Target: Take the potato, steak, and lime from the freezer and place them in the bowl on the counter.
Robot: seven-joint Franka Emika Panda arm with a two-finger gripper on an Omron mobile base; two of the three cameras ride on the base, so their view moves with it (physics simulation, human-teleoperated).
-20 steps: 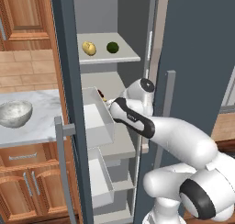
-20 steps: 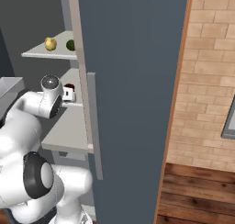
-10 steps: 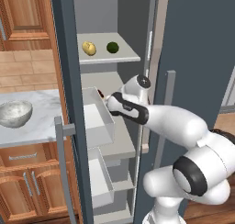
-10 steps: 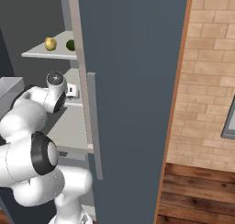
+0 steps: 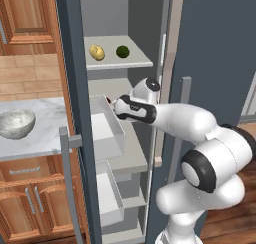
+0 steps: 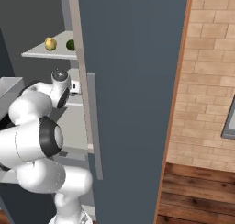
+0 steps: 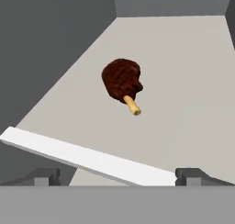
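A white robot arm reaches into the open freezer, its gripper spread wide and empty above the white front edge of a shelf. The steak, a dark brown lump with a short pale bone poking out, lies alone on the middle shelf, while the potato and lime sit on the shelf above. The steak looks light, firm and perhaps slick, so pinching across its thick meaty middle seems safer than the thin bone.

Nothing to read here — no label, brand, number or sign on any surface I can see — all plain and unmarked.
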